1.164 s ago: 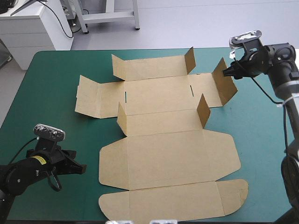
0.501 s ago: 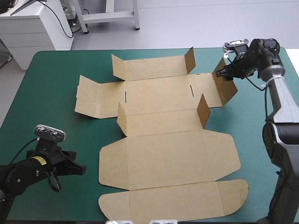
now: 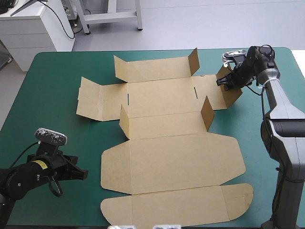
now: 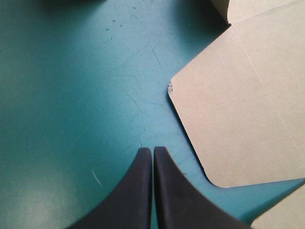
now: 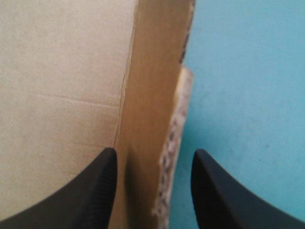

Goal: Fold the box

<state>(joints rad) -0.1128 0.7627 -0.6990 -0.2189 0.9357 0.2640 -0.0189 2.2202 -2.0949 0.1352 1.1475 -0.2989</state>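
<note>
One change: right end effector [image 3: 223,81], spread, has edged astride the right flap [image 3: 233,95] of the box [image 3: 162,98]. Left end effector [image 3: 82,173] stays closed.

right hand [image 3: 221,82] at the box [image 3: 162,98], too small in the high view to tell whether it touches the raised end flap [image 3: 232,95], flap's ragged edge blurred in the right wrist view, rounded flap [image 4: 238,109] ahead of the left hand [image 4: 152,155] cut off
</note>
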